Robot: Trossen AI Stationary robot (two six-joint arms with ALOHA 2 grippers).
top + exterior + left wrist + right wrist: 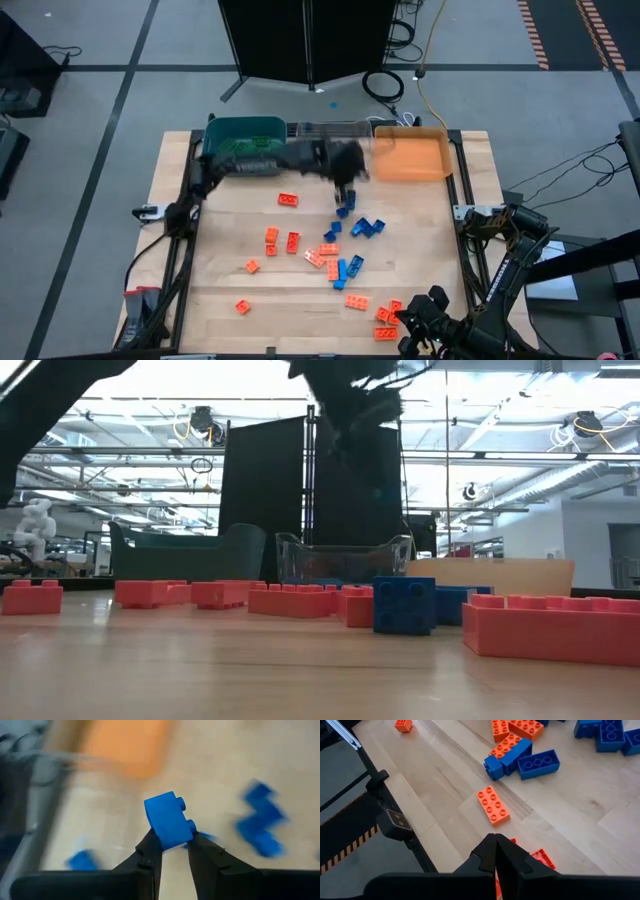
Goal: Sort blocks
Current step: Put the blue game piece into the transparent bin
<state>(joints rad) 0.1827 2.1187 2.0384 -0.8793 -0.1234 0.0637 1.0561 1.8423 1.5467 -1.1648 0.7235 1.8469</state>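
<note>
- The left gripper (173,851) is clamped narrowly on a small blue studded plastic brick (168,820), lifted above the wooden table (220,250), near the clear bin (330,131) and orange bin (412,158)
- The right gripper (496,851) rests fully closed and empty at the table's near right corner
- Loose orange-red and blue bricks (340,268) lie scattered mid-table
</note>
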